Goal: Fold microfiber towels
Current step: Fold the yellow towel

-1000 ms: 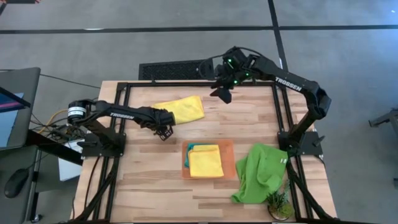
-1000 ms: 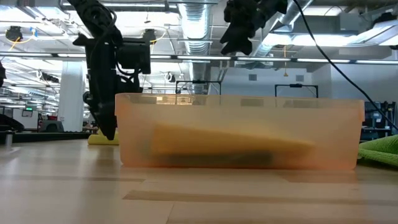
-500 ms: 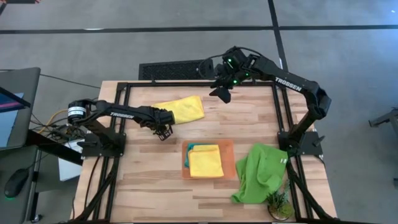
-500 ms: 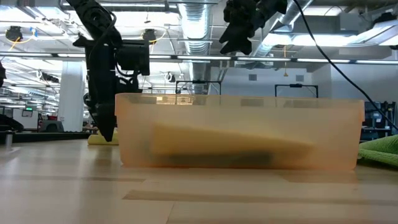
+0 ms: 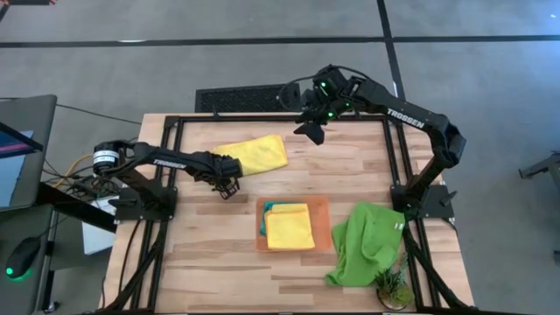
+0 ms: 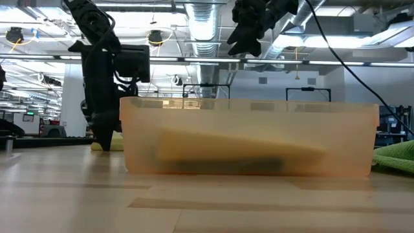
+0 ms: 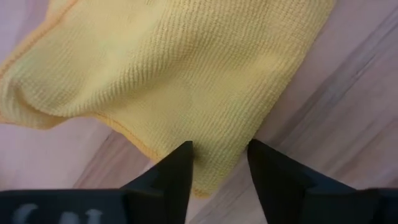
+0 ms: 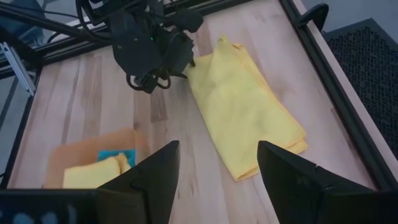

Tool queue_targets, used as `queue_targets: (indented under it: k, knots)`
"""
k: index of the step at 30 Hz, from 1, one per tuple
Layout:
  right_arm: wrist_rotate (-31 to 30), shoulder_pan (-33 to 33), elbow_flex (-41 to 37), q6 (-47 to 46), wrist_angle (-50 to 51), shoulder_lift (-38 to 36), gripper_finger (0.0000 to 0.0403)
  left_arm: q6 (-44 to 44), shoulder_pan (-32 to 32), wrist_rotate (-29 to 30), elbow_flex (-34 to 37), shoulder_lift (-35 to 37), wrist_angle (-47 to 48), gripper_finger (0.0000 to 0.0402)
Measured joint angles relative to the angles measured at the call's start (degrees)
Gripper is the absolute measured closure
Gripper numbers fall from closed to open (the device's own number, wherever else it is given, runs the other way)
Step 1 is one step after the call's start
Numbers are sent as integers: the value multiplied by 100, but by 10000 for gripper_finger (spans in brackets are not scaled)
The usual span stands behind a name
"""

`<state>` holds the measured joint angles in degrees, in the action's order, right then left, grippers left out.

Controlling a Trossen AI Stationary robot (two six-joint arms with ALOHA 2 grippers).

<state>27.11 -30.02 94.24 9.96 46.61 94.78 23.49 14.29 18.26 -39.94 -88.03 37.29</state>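
Note:
A bright yellow towel [image 5: 255, 153], loosely folded, lies flat on the table's far left part. My left gripper [image 7: 217, 158] points steeply down at its near corner, open, one finger on each side of that corner. My right gripper [image 5: 313, 133] hangs open high above the table's far edge, holding nothing. An orange tray [image 5: 324, 210] at the table's middle holds a folded yellow towel [image 5: 290, 229] lying on a teal towel [image 5: 271, 208]. A lime green towel [image 5: 367, 241] lies crumpled at the near right. My left gripper's fingers [image 7: 177, 171] stand on either side of the yellow towel's near corner [image 7: 211, 165], coming from above. I cannot tell whether they touch the cloth. The towel lies on the table.
A small potted plant [image 5: 391, 286] stands at the near right corner beside the green towel. Black frame rails [image 5: 398, 157] run along the table's sides. Bare wood lies between the tray and the table's near left edge.
My left gripper has sunk a little and shifted slightly toward the table's left edge, down to the yellow towel's near corner. The towels have stayed where they were.

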Motion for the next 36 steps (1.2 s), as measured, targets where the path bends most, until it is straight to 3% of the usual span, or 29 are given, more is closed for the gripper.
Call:
queue_targets:
  k: [7,10,21,36]
  knots:
    - [-3,-3,0,-5,-31,0,163,-317,111,59,-197,-48,136,391]
    - [-6,-11,0,9,-29,0,163,-632,137,157,-596,-40,84,394]
    - [-17,-13,0,246,-18,0,163,-2276,643,-327,-1661,-31,-36,401]
    - [-44,240,-2,851,8,15,163,-2965,856,-751,-2565,-593,-23,401]
